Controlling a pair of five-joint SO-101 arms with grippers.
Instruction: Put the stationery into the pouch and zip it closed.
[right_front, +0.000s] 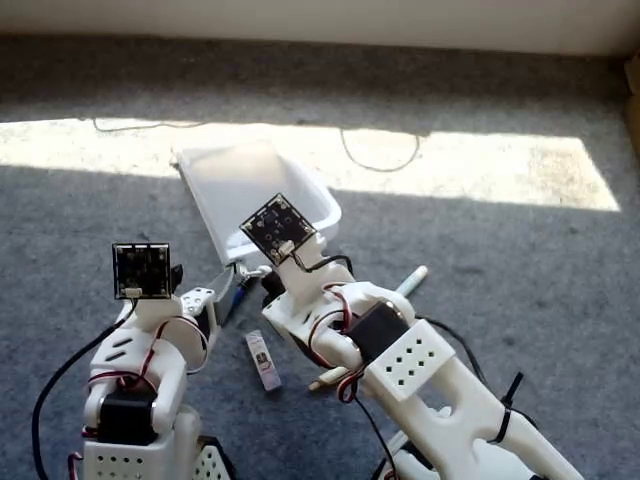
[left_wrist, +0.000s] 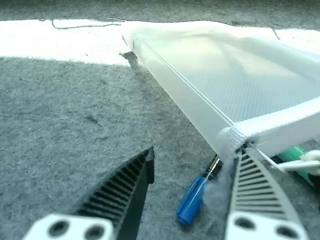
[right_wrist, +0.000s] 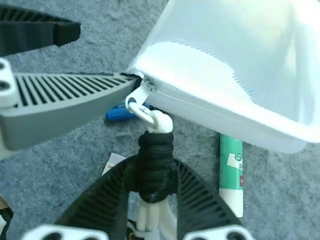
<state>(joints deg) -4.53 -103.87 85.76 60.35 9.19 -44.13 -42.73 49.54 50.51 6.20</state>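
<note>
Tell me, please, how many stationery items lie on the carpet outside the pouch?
4: a blue pen beside the pouch at its zipper corner, a green marker partly under its edge, a small block farther from it, and a light-coloured pen or pencil under the right arm. More may be hidden.

No print is legible anywhere. The small packet (right_front: 263, 360) lying on the carpet (right_front: 520, 300) carries a label too small to read. The green marker (right_wrist: 231, 172) bears a white label with illegible marks.

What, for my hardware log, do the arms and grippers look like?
The left arm and right arm are perforated white shells with black servos, black and red cables, and square black wrist boards. The left gripper pairs one black ribbed finger with a white one; the right gripper shows black ribbed fingers.
</note>
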